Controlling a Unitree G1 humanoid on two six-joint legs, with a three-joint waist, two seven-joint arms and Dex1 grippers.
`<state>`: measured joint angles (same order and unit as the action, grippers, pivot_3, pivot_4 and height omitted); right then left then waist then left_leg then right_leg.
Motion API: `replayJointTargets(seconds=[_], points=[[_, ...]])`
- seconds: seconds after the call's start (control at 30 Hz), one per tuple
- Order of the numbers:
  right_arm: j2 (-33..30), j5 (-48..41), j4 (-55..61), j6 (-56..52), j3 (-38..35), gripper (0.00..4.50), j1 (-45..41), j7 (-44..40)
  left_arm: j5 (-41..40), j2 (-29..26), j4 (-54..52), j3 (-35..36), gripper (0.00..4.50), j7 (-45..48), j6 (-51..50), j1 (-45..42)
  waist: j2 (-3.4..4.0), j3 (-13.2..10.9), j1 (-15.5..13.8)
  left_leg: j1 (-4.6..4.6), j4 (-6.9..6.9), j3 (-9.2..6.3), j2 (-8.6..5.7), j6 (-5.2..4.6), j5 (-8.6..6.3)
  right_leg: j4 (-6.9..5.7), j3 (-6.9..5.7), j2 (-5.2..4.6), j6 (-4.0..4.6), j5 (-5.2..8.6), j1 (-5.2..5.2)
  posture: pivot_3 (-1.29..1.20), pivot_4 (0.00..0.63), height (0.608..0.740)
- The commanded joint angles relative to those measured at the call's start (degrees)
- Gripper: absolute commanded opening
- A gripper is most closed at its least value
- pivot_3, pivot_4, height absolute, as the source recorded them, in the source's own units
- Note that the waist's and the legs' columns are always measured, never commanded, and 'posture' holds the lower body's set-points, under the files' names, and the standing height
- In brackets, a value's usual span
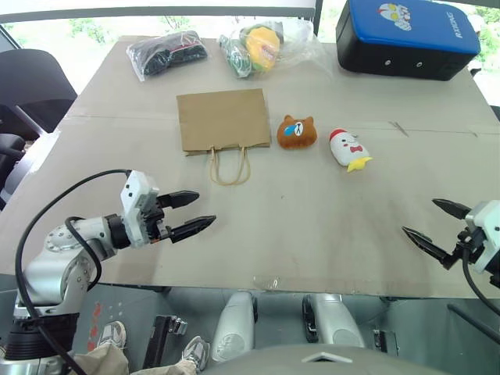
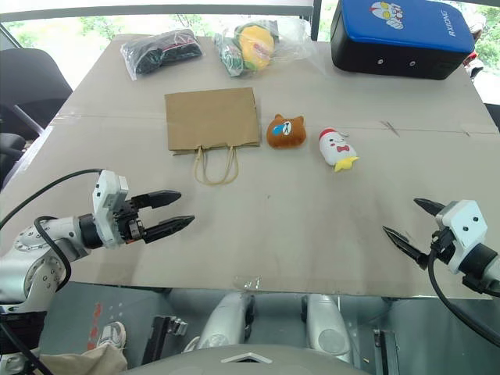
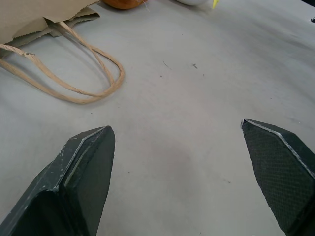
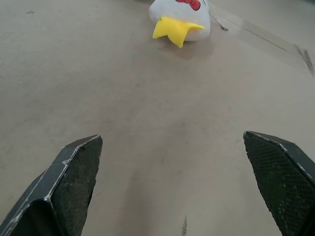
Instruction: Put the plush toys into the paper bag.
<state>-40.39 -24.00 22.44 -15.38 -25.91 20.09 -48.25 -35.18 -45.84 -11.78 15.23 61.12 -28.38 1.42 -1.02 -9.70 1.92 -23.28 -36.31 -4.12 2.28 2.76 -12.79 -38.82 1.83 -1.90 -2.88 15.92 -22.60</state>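
The brown paper bag (image 1: 223,119) lies flat on the table, its cord handles (image 1: 230,166) pointing toward me. Right of it sits the orange-brown bear head (image 1: 296,132) with a blue tear. Further right lies the white chick (image 1: 348,149) with a red cap and yellow feet (image 4: 174,29). My left gripper (image 1: 194,213) hovers open near the table's front left, short of the bag's handles (image 3: 74,73). Over the front right edge my right gripper (image 1: 432,222) is open and empty, pointed toward the chick.
A black bundle in clear plastic (image 1: 166,52) and a wrapped yellow-green toy (image 1: 262,44) lie at the table's far edge. A blue-and-black hard case (image 1: 406,35) stands at the far right. The grey table (image 1: 312,219) is bare between grippers and toys.
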Motion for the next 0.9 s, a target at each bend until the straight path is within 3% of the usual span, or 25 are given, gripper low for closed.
replayJointTargets(seconds=[0.03,0.1,0.2,0.37,0.47,0.83,0.9], points=[[1.75,-0.55,2.61,1.93,-0.29,4.50,0.08,1.21,1.19,0.72,0.27,0.64,4.44,-2.44,1.85,-3.61,0.00,0.00,-0.01,0.00,0.00,0.00,0.00,0.00,0.00,0.00,0.00,0.00,0.00,0.00,0.00,0.00,0.150,0.740],[5.08,-0.11,5.61,2.16,3.53,4.50,-0.80,4.17,3.66,2.69,3.77,-0.62,4.44,-7.37,2.40,-9.86,-0.06,0.00,-0.52,0.00,0.00,-0.04,0.00,0.00,0.00,-0.01,-0.03,0.01,-0.03,0.01,0.01,0.00,0.150,0.740],[8.16,-0.25,9.47,1.14,7.27,4.50,-1.39,6.40,10.68,1.19,12.35,-1.60,4.44,-7.85,10.09,-14.82,-0.01,0.02,-0.91,0.02,-0.01,-0.10,0.02,0.01,0.01,-0.05,-0.06,0.08,-0.17,0.07,0.01,0.00,0.150,0.740],[9.45,1.68,12.84,0.56,12.30,4.50,-1.18,8.34,26.03,-4.23,31.56,-7.69,4.44,-6.14,36.27,-23.63,-0.12,-0.01,-0.83,0.15,0.07,0.17,0.02,0.00,0.00,0.00,0.23,0.12,0.00,-0.02,-0.02,0.00,0.150,0.740],[9.70,2.37,13.59,0.34,13.91,4.50,-1.63,9.68,32.79,-4.28,41.67,-12.21,4.44,-6.60,49.73,-29.46,-0.12,-0.01,-1.32,0.16,0.10,0.33,0.02,-0.03,-0.02,0.02,0.31,0.06,-0.02,-0.01,-0.02,0.00,0.150,0.740],[10.77,4.08,15.96,0.03,15.24,4.50,-0.64,13.93,42.35,4.32,59.34,-21.13,4.44,-11.31,69.35,-41.78,-0.25,-0.05,-0.86,0.16,0.06,0.39,0.01,-0.06,-0.04,-0.05,0.38,0.07,-0.06,-0.03,-0.02,0.00,0.150,0.740],[10.96,4.56,16.23,0.50,15.53,4.50,0.09,14.40,42.28,5.12,60.98,-22.06,3.88,-10.11,71.05,-42.48,-0.25,-0.05,-0.76,0.21,0.06,0.40,0.01,-0.06,-0.04,-0.08,0.42,0.09,-0.07,-0.03,-0.02,0.00,0.150,0.740]])
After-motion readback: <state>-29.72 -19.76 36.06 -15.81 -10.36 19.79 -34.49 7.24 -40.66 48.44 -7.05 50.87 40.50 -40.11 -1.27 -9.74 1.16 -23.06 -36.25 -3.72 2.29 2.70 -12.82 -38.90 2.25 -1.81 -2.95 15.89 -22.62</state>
